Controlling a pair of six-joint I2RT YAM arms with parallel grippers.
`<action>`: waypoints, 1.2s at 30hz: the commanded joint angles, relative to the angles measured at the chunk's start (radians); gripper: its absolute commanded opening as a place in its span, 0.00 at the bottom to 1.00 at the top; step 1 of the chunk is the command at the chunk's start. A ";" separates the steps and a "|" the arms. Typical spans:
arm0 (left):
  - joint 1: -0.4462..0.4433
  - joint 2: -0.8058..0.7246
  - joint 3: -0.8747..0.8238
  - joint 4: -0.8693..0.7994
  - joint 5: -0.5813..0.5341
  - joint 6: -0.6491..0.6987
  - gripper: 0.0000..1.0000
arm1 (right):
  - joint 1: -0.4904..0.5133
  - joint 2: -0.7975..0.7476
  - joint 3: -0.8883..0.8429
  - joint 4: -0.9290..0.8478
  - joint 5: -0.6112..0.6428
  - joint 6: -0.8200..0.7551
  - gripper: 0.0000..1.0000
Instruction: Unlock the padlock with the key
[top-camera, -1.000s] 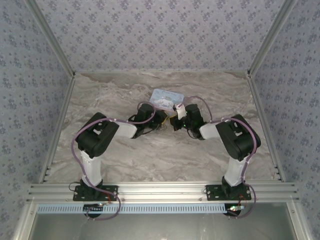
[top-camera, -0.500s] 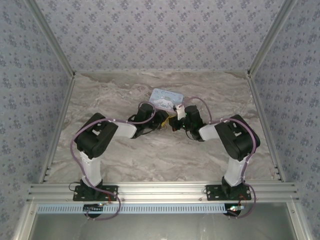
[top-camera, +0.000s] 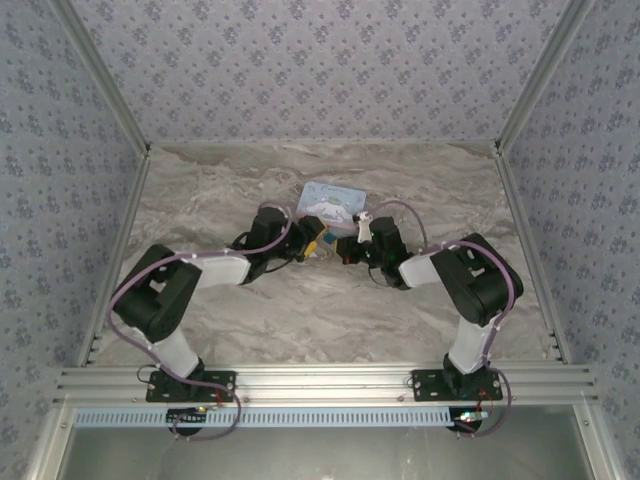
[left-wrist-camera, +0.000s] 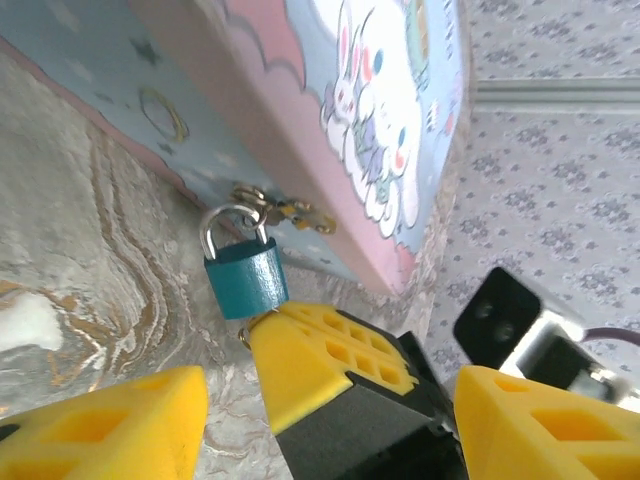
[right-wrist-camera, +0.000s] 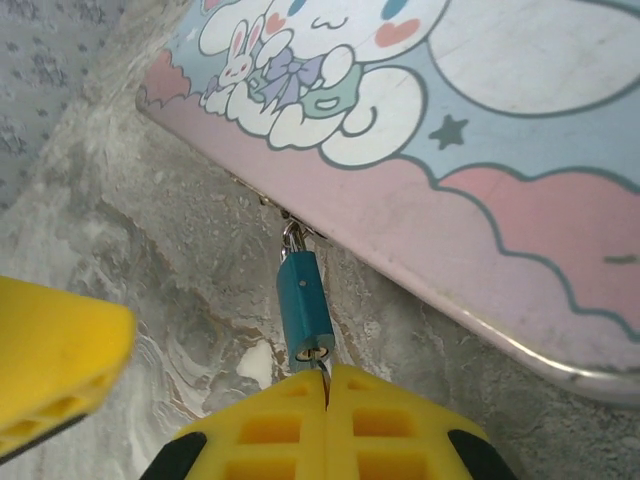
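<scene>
A small teal padlock (left-wrist-camera: 245, 275) hangs by its silver shackle from the clasp of the light-blue cartoon tin (left-wrist-camera: 300, 100), down against the marble. In the right wrist view the padlock (right-wrist-camera: 305, 305) points its keyhole at my right gripper (right-wrist-camera: 325, 385). That gripper is shut on the key (right-wrist-camera: 322, 364), whose thin blade tip sits at the keyhole. My left gripper (left-wrist-camera: 330, 390) is open, one finger on each side of the right gripper's fingers (left-wrist-camera: 300, 360), and short of the padlock. From above, the left gripper (top-camera: 308, 243) and the right gripper (top-camera: 348, 248) meet in front of the tin (top-camera: 335, 200).
The tin (right-wrist-camera: 480, 120) lies flat at the table's middle back, its pink edge just beyond the padlock. A yellow finger of the left gripper (right-wrist-camera: 60, 350) stands to the left of the padlock. Patterned walls close the table on three sides.
The left gripper's jaws have spread apart. The left arm's elbow has swung down and to the left, and its wrist has shifted slightly left. The right arm has barely moved.
</scene>
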 joint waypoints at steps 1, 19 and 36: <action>0.027 -0.029 -0.031 -0.011 -0.013 0.026 0.65 | 0.009 -0.045 0.003 0.007 -0.021 0.153 0.00; 0.000 0.141 -0.002 0.177 0.037 -0.089 0.49 | 0.045 -0.072 0.047 -0.060 -0.024 0.476 0.00; -0.012 0.198 0.025 0.222 0.035 -0.127 0.29 | 0.064 -0.097 0.063 -0.066 -0.021 0.558 0.00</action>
